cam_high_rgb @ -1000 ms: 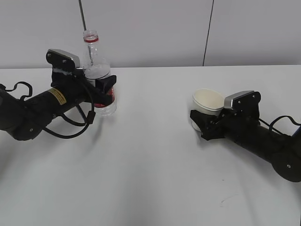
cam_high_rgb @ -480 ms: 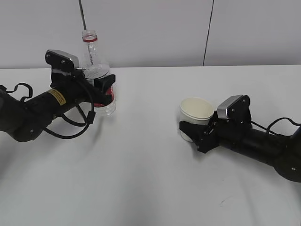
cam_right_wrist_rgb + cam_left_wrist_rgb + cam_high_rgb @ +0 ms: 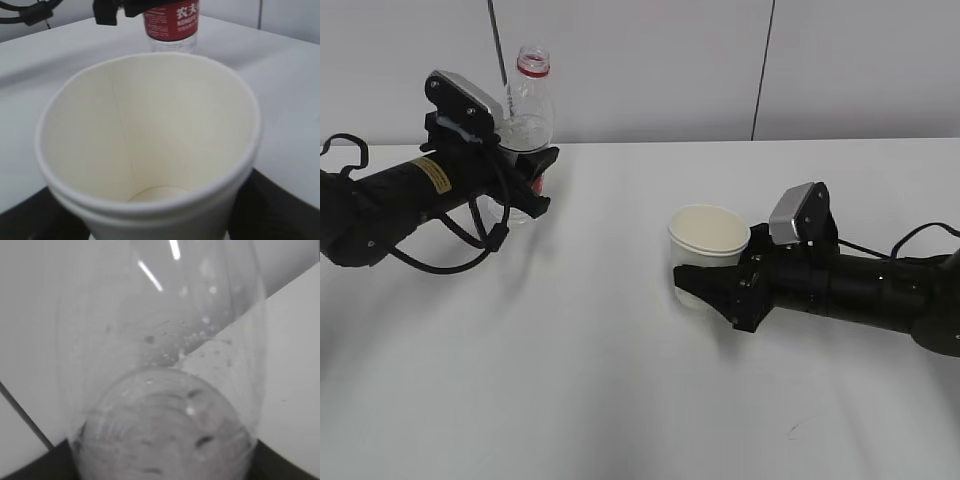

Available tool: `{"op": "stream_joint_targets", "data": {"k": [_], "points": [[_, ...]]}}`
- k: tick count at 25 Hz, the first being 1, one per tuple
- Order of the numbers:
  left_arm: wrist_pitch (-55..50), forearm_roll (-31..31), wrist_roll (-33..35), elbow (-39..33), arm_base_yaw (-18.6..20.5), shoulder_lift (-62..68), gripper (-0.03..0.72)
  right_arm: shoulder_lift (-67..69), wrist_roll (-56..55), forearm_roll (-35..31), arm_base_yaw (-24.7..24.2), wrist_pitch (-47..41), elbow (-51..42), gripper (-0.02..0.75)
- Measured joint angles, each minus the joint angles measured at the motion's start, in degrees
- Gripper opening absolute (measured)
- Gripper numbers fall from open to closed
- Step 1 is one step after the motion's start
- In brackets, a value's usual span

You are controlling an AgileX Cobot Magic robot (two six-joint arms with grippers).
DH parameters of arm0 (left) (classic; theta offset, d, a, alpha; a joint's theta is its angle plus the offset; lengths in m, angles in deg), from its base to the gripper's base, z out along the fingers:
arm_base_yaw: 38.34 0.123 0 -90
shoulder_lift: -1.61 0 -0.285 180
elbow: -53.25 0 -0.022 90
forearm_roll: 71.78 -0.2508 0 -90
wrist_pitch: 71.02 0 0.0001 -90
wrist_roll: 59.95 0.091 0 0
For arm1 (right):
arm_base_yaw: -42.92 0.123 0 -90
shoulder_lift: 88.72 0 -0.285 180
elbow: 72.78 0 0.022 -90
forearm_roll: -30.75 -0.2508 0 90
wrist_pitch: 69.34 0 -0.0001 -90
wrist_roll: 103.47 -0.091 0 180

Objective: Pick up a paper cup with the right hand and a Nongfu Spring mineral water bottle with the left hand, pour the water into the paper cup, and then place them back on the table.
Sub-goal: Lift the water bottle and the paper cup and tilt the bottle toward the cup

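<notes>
Bottle (image 3: 527, 110) in L tool (image 3: 528, 172) — cup (image 3: 707, 248) in R tool (image 3: 718, 290)

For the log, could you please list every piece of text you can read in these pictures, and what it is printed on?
"农夫": white characters on the red label of the bottle, cut off by the frame edge.
"NONGFU": beneath them, partly legible; smaller print is blurred.
Yellow sticker on the left arm: too small to read.
</notes>
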Motion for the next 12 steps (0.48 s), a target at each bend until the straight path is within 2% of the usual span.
{"op": "stream_joint_targets", "data": {"k": [6,12], "points": [[-5.8,0.0,10.9,-0.1,-1.1,-3.1,0.352,-1.0,-0.9,0.6,5.9,-0.8,2.4,0.511],[-8.3,-0.1,16.2,-0.1,-1.9,-5.9,0.347,-1.0,-4.5,1.0,9.1,-4.1,7.2,0.511]]}}
